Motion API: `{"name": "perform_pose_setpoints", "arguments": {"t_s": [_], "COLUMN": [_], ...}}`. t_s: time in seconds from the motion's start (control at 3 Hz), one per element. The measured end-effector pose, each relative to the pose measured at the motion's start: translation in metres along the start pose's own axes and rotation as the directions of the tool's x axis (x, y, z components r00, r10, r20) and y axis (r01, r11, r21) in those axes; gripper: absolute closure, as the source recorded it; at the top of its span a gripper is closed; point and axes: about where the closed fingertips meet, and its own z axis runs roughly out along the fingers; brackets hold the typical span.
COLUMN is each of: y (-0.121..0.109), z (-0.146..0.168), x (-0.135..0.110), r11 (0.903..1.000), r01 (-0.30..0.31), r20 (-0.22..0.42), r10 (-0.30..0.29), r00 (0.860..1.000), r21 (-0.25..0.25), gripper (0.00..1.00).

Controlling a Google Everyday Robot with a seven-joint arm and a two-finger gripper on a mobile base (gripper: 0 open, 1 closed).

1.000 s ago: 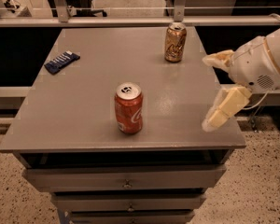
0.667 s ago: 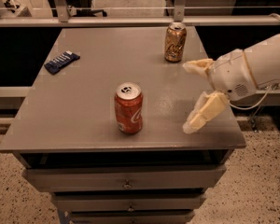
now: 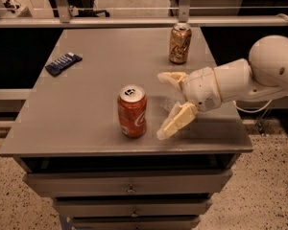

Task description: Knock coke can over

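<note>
On the desk (image 3: pixel 86 104), I see the coke can (image 3: pixel 132 111) upright; the gripper (image 3: pixel 161 105) hovers just beside it, jaws spread wide.

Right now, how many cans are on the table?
2: the coke can stands near the front edge, beside the open gripper; the gold-brown can stands at the back.
</note>
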Motion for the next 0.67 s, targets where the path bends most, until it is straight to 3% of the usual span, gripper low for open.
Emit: {"name": "perform_pose_setpoints", "arguments": {"t_s": [0.33,0.67], "y": [-0.013,-0.036], "z": [0.038,0.069], "x": [-0.020,-0.056], "r11": [0.9997,0.9992], "r01": [0.002,0.002], "r20": [0.081,0.143], "r10": [0.000,0.004], "r00": [0.997,0.990], "r21": [-0.024,-0.041], "gripper": [0.00,0.00]}}
